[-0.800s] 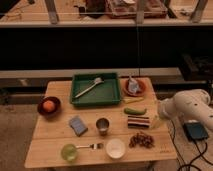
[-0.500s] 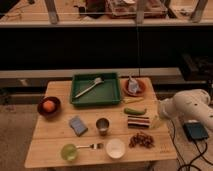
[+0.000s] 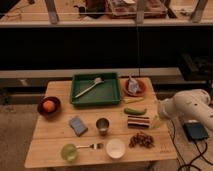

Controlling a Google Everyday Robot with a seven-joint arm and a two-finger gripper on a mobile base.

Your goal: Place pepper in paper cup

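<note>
The pepper (image 3: 135, 111) is lying on the table (image 3: 50, 150), just in front of the green tray (image 3: 95, 90) and right behind a striped block (image 3: 138, 121). The paper cup (image 3: 115, 148) sits by the front edge (well apart from the pepper). The end effector (image 3: 159, 120) hangs at the table's right side, wide open and holding nothing.

No text, label, brand, number or sign could be read anywhere. Nothing was legible on the tabletop (image 3: 55, 145) or on any item standing on it. The end effector (image 3: 159, 121) sat low at the tabletop's right edge, and no marking could be read on it either.
</note>
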